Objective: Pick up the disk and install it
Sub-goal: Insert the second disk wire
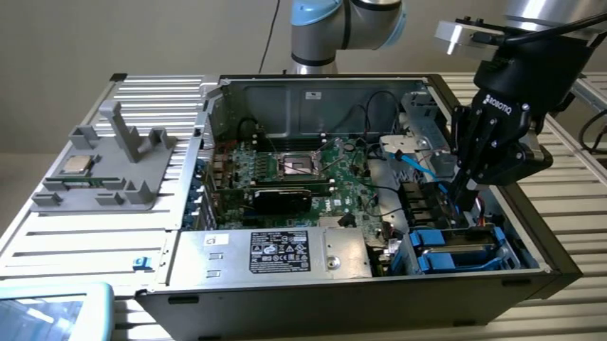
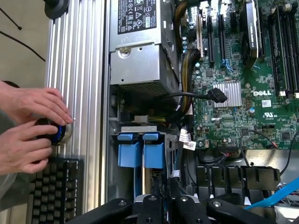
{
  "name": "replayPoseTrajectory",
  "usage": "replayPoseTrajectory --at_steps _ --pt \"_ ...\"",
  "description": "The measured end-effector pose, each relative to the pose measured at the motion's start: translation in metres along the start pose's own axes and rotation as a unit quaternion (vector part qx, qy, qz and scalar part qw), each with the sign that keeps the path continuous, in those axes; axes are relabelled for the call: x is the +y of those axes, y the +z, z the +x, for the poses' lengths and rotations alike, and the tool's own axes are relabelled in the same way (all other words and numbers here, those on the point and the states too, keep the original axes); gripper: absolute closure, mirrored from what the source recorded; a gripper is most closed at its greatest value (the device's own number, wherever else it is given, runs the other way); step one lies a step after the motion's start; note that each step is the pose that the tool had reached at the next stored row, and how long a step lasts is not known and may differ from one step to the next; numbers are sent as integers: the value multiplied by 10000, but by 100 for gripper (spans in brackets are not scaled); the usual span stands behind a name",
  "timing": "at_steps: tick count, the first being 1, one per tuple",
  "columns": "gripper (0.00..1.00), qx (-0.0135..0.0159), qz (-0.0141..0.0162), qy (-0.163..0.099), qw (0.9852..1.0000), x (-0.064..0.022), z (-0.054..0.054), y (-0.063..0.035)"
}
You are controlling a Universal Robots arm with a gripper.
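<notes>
While cables [image 1: 417, 160] crowd nearby, the pincer [image 1: 465, 202] pinches the bay-seated disk [image 1: 455, 250].

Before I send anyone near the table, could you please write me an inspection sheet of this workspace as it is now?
Surface: slatted metal table bearing an open computer case.
Job's things: disk, with blue rails, in the drive bay at the case's corner, below the gripper; whether it is fully seated cannot be told.
Clutter: grey fixture holding a CPU chip; keyboard beside the table.
Grippers: gripper reaches down into the case over the drive bay.
Cables: blue cable and black cable loose inside the case.
Surroundings: a person's hands on a knob at the table's edge, next to the keyboard.
</notes>
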State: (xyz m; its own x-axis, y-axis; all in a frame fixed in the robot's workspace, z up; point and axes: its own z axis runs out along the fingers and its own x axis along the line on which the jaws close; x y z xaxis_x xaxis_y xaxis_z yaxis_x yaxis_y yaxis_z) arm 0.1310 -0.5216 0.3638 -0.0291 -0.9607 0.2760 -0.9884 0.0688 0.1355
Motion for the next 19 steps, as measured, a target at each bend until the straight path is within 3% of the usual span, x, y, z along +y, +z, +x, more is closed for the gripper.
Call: replayPoseTrajectory --at_steps 15,16,19 --pt "84 -1 0 0 10000 0 1 0" --pt "84 -22 -1 -3 10000 -1 7 2" --pt "84 -193 -6 -29 9998 -4 42 13"
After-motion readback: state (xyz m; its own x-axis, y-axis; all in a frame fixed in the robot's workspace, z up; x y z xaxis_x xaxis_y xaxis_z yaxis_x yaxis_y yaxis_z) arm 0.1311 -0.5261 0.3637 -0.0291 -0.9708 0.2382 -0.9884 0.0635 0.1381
